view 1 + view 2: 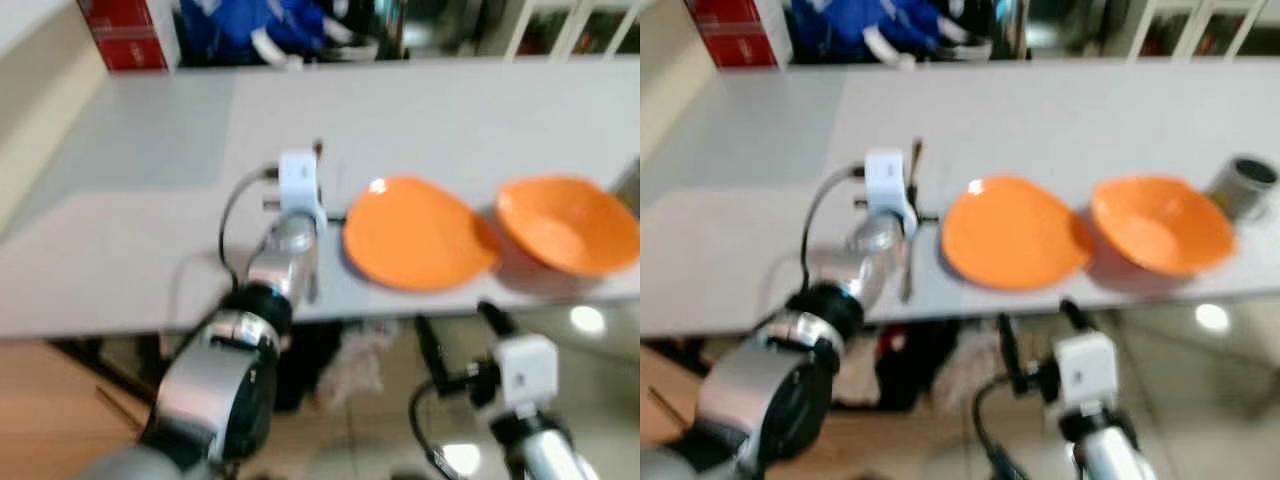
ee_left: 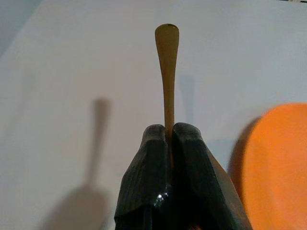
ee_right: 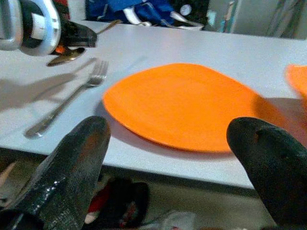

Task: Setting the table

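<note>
Left wrist view gives you the clearest read: the spoon (image 2: 167,72) is pinched by its bowl end between the two black fingers (image 2: 148,177) of the left gripper (image 2: 168,139), handle pointing away over the grey table (image 2: 72,72). From the right wrist view you can see the bowl of the spoon hanging just under that gripper, close above the tabletop and not yet resting on it as far as you can judge.

Just beside it lies a fork (image 3: 72,98), flat on the table, tines toward the far side, to the left of the orange plate (image 3: 187,105). The spoon sits a little further out from the plate than the fork. An orange bowl (image 1: 1160,225) stands on the plate's other side, near it, with a dark cup (image 1: 1243,188) next to that.

Your right gripper (image 3: 168,158) waits below the table's near edge, fingers spread wide and holding nothing, facing the plate.

You look to be in the cutlery-laying step. Next you would lower the spoon flat, roughly parallel with the fork, then let go without dragging it into the fork.
</note>
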`<state>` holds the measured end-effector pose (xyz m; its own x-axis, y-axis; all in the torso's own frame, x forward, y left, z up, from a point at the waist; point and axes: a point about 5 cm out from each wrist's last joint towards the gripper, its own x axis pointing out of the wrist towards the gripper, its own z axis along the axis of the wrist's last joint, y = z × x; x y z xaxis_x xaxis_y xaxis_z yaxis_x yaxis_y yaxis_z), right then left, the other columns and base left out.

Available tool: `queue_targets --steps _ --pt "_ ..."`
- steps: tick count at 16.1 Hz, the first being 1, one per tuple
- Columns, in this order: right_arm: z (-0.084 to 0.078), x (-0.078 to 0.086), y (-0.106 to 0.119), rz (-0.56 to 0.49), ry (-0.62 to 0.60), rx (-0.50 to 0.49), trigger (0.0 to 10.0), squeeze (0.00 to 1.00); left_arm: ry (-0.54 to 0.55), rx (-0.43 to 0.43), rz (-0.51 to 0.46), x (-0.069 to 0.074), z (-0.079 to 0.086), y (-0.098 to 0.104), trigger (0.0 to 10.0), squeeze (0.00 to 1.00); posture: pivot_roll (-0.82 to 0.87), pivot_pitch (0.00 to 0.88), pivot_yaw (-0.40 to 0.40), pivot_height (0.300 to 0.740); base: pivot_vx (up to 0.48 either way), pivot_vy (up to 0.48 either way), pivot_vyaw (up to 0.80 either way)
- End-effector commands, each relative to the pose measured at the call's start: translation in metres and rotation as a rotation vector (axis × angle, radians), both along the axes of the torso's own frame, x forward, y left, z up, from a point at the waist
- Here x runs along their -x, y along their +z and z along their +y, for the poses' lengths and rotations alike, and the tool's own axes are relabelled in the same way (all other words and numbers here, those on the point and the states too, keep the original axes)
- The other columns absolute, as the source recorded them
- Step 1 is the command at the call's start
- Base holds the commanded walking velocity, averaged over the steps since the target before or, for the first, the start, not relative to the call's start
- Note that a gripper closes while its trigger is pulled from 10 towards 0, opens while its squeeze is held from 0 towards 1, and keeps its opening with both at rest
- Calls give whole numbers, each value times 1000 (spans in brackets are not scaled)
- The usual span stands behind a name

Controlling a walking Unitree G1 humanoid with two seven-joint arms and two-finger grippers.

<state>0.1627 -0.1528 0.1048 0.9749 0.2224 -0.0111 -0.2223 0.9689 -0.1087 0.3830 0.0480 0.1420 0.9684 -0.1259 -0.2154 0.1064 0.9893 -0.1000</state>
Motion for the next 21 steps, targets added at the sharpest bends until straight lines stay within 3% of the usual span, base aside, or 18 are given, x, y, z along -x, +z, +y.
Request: queue_targets --steps 1,5,9,21 --pt "-5 2 -3 24 -14 14 10000 0 -32 -17 -52 1 -15 12 0 0 -269 57 45 736 0 0 0" --pt "-5 4 -6 40 -16 11 10000 0 -23 -14 -50 2 -13 18 0 0 -264 54 40 736 0 0 0" --pt "-6 7 -8 55 -3 19 10000 0 19 6 112 10 -1 0 0 0 -256 57 31 736 0 0 0" --pt "-5 8 -17 74 -9 18 10000 0 -205 -31 206 30 -31 -5 0 0 -266 69 37 736 0 0 0"
